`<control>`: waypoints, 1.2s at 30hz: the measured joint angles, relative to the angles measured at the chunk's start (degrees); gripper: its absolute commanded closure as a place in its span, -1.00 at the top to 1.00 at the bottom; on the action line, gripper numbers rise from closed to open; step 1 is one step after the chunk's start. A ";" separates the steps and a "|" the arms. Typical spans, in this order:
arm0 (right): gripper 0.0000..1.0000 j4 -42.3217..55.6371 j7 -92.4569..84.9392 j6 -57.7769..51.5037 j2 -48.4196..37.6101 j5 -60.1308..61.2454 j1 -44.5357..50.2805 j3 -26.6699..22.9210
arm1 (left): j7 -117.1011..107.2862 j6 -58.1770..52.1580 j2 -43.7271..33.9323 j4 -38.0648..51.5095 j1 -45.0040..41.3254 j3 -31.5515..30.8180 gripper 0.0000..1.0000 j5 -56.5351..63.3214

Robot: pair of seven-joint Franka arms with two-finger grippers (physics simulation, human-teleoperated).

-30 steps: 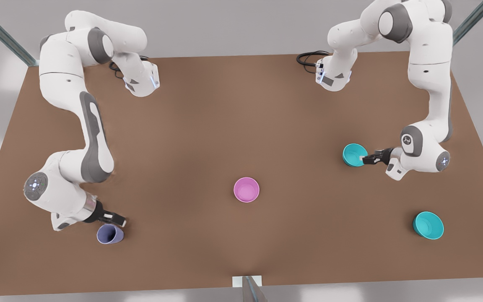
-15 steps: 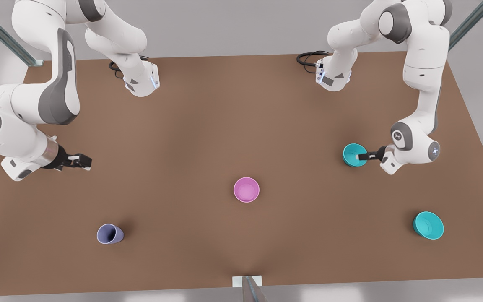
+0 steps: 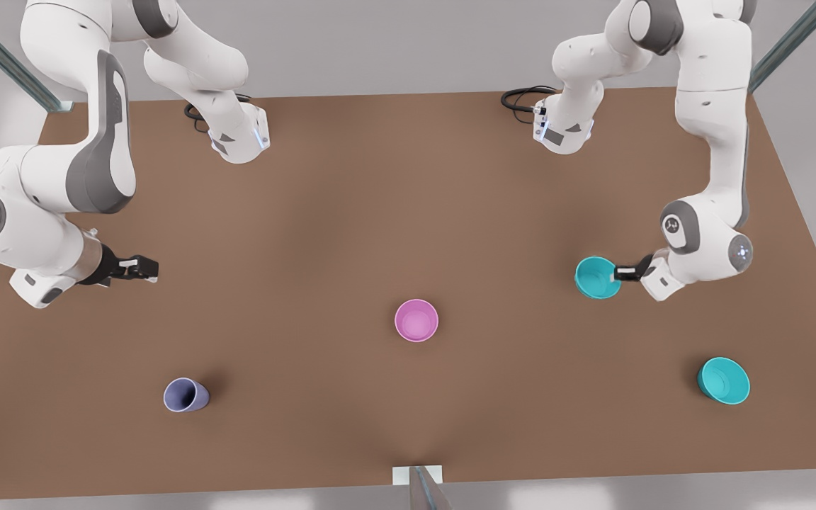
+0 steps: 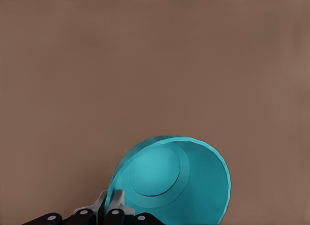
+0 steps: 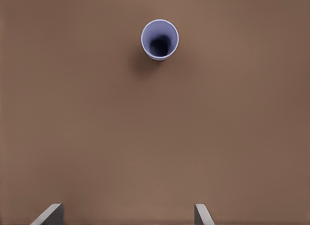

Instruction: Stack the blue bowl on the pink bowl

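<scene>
The blue bowl (image 3: 596, 278) hangs tilted at the front view's right, with my left gripper (image 3: 620, 272) shut on its rim. The left wrist view shows that bowl (image 4: 169, 181) with its rim pinched between the fingers of the gripper (image 4: 110, 204). The pink bowl (image 3: 416, 320) stands upright at the table's middle, well apart from the blue one. My right gripper (image 3: 144, 268) hovers open at the front view's left, with nothing between its fingertips (image 5: 51, 213).
A second teal bowl (image 3: 723, 380) sits at the front view's lower right. A lavender cup (image 3: 185, 395) stands at the lower left, also seen as the cup (image 5: 160, 39) from the right wrist. The brown table (image 3: 351, 212) lies bare between them.
The right gripper left the lavender cup and rose away to the front view's left. The left gripper closed on the blue bowl's rim and the bowl shifted slightly and tilted.
</scene>
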 measured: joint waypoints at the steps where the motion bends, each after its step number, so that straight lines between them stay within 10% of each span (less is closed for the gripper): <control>1: 1.00 0.00 -0.19 0.04 0.08 0.04 0.00 0.00 | -1.51 -1.90 1.23 5.54 -3.44 -0.15 -0.57 1.23; 11: 1.00 -1.12 -1.81 3.91 1.36 0.04 -0.16 0.00 | -24.77 -20.81 32.23 56.52 -29.57 -0.51 -0.57 5.37; 36: 1.00 -2.46 -3.77 6.79 1.48 0.72 -0.16 0.00 | -61.27 -15.36 37.80 58.77 -35.85 -1.63 -0.57 3.13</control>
